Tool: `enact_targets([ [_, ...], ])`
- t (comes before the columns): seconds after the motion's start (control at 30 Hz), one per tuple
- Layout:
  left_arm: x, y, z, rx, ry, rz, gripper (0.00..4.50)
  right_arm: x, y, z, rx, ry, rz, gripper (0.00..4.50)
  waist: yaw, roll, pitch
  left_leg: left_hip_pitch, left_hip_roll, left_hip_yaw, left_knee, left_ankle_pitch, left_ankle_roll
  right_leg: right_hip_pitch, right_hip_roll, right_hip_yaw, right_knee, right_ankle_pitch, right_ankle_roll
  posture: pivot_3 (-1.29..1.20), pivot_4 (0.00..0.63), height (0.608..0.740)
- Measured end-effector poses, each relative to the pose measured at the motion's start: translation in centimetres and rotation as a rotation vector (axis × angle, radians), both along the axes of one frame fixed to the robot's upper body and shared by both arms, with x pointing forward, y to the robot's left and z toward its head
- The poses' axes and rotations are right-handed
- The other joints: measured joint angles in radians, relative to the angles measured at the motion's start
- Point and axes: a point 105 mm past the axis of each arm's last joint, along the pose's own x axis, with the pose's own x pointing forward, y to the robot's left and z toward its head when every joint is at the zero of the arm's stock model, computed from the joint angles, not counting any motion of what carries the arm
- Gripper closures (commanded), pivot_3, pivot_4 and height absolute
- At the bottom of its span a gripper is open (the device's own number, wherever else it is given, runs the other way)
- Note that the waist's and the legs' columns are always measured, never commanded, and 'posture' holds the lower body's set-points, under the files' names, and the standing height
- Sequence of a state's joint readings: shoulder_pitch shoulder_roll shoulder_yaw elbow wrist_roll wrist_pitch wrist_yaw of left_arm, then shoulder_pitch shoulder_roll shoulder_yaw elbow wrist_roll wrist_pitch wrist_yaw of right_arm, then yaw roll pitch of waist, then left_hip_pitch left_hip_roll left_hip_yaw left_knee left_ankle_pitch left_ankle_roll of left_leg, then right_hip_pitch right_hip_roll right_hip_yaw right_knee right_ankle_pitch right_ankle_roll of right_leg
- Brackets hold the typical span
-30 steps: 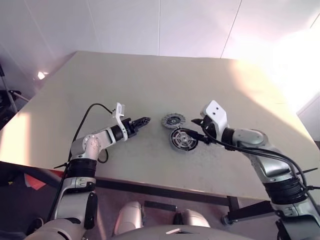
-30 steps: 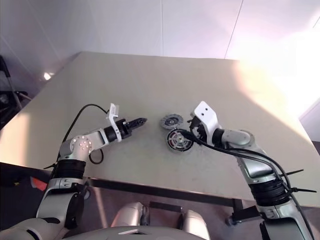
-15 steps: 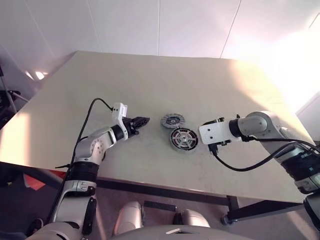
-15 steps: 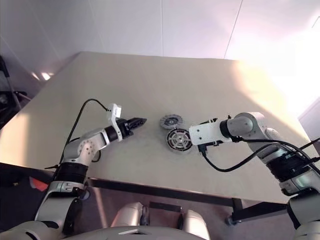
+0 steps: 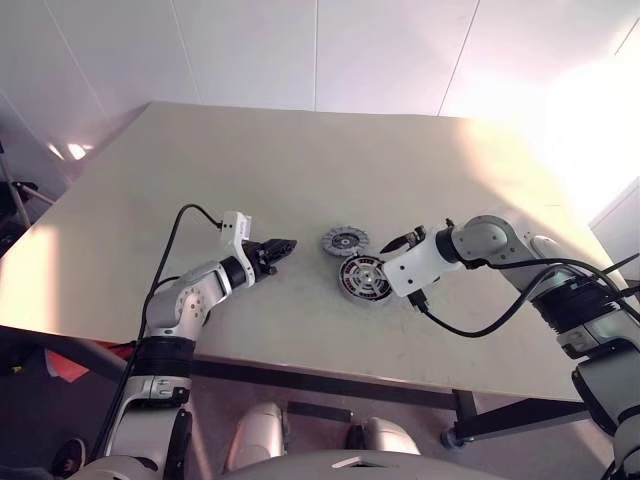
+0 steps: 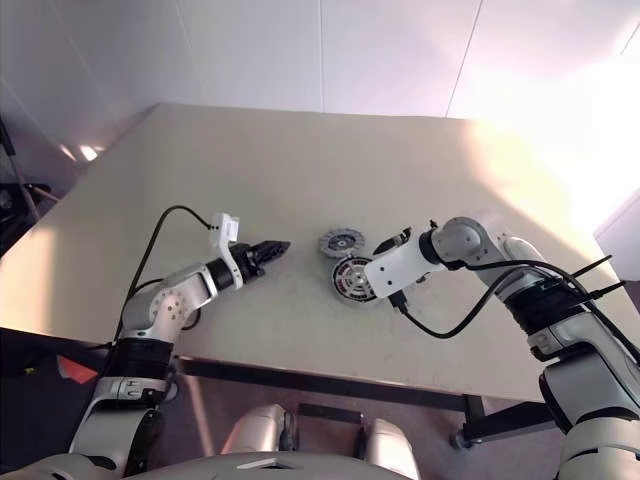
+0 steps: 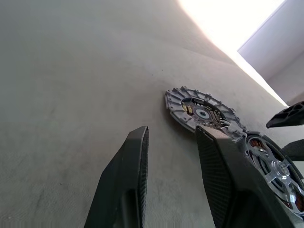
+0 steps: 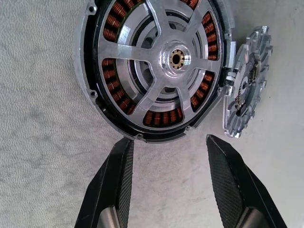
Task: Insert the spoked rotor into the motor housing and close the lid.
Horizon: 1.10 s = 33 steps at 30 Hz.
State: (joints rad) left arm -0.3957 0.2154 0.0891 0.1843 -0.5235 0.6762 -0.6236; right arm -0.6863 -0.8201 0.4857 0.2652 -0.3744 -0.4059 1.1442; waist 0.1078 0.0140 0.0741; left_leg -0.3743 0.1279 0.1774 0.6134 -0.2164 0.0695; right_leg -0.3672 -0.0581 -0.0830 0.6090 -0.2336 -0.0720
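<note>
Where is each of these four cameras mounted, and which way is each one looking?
Head views, left and right eye: look forward and down at the beige table, both arms showing.
Left wrist view: looks along the open left gripper towards the ribbed grey disc lid.
Right wrist view: looks down past the open right gripper at the dark round motor housing, the silver spoked rotor seated inside.
All views share the housing and lid.

Both arms are shiny silver with black joints. Black cables loop along them. Each wrist has a white block and black fingers (image 7: 128,190).
</note>
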Motion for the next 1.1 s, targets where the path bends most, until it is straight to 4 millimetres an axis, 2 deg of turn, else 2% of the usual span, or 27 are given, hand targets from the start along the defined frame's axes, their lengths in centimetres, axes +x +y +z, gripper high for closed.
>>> enact_targets([
  [0.23, 0.0, 0.0, -0.1, 0.014, 0.003, 0.000, 2.81, -1.1, -0.2, -1.3, -0.013, 0.035, 0.027, 1.81, -0.010, 0.000, 0.000, 0.000, 0.000, 0.000, 0.000, 0.000, 0.000, 0.000, 0.000, 0.000, 0.000, 0.000, 0.000, 0.00, 0.000, 0.740],
  [0.47, 0.0, 0.1, -0.4, 0.043, 0.004, -0.004, 2.81, -2.5, -0.9, -1.5, -0.051, 0.038, 0.062, 1.81, -0.011, 0.000, 0.000, 0.004, 0.000, 0.000, 0.000, 0.000, 0.000, 0.004, 0.000, 0.000, 0.000, 0.000, 0.000, 0.00, 0.000, 0.740],
  [0.73, -0.1, -0.1, -0.6, 0.039, 0.011, -0.002, 2.81, -2.2, -0.6, -1.4, -0.057, 0.024, 0.062, 1.81, -0.012, 0.000, 0.000, 0.006, 0.000, 0.000, 0.000, 0.000, -0.001, 0.005, 0.000, 0.000, 0.000, 0.000, 0.000, 0.00, 0.000, 0.740],
  [0.93, -0.2, -0.3, -0.9, 0.038, 0.022, 0.005, 2.81, -0.6, -0.7, 0.2, -0.057, -0.031, 0.035, 1.81, -0.012, 0.000, 0.000, 0.004, 0.000, 0.000, 0.000, 0.000, 0.000, 0.004, 0.000, 0.000, 0.000, 0.000, -0.001, 0.00, 0.000, 0.740],
  [1.1, -0.2, -0.2, -1.0, 0.043, 0.023, 0.011, 2.81, -1.5, -0.4, 0.0, -0.062, -0.007, 0.070, 1.81, -0.012, 0.000, 0.000, 0.002, 0.000, 0.000, 0.000, 0.000, 0.001, 0.003, 0.000, 0.000, 0.000, 0.000, -0.001, 0.00, 0.000, 0.740],
])
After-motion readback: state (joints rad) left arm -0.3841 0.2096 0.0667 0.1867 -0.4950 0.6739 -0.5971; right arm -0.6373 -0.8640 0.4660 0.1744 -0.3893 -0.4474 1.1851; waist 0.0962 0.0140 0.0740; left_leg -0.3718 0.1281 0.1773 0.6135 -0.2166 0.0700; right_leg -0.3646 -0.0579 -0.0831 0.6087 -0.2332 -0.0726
